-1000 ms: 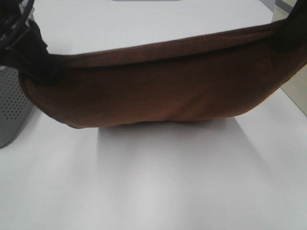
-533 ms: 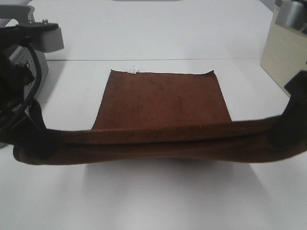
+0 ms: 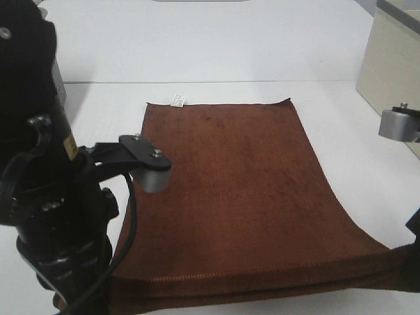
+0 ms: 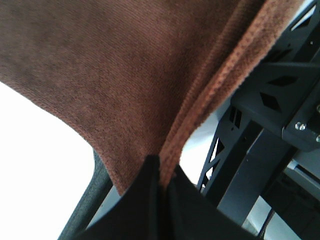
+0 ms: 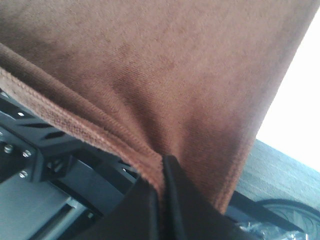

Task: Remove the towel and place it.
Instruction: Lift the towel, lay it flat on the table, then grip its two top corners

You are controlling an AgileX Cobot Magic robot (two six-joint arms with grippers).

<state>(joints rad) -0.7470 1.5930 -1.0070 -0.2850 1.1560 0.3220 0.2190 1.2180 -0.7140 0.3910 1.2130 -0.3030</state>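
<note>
White surface (image 3: 216, 46) beyond carried most of the dark reddish-brown rectangular terry towel (image 3: 236, 190); left pincer (image 4: 160, 170) and right pincer (image 5: 162, 167) pinched its hem, release pending.

The towel (image 3: 230, 197) is soft terry cloth, reddish-brown and fully matt, its short nap catching the light unevenly. Its hem (image 4: 220, 85) runs in rough, ribbed stitching. The small tag (image 3: 178, 100) is white, cloth or paper, hard to tell. The table (image 3: 216, 52) looks smooth and white with a dull sheen. The left gripper (image 4: 160, 175) is plain matt black, and the box (image 3: 392, 65) looks pale, flat-finished and wood-like.
</note>
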